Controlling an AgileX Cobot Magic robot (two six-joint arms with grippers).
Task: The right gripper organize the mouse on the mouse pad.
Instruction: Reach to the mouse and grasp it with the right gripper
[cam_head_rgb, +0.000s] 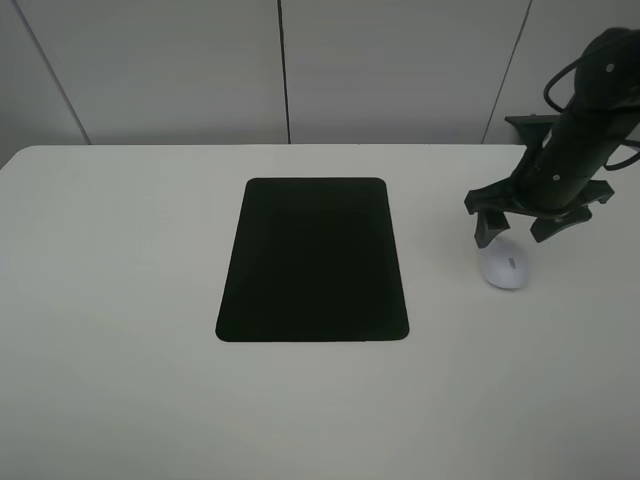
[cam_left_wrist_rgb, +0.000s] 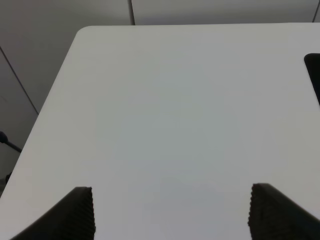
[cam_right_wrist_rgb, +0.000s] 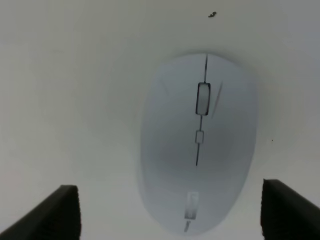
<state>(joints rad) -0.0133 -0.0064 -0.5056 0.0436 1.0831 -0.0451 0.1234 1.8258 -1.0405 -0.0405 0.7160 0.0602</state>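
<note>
Hovering right pincer (cam_head_rgb: 512, 237) seemingly hides part of mouse (cam_head_rgb: 505, 269).

layout on table (cam_head_rgb: 120, 300)
mouse pad (cam_head_rgb: 313, 260) at frame centre; mouse (cam_head_rgb: 503, 267) right of it, apart, beneath right gripper (cam_head_rgb: 515, 238).

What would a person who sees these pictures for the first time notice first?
The black mouse pad stands out most, lying flat in the middle of the white table with nothing on it. To its right, the right gripper hangs open over the white mouse, which rests on the table apart from the pad.
</note>
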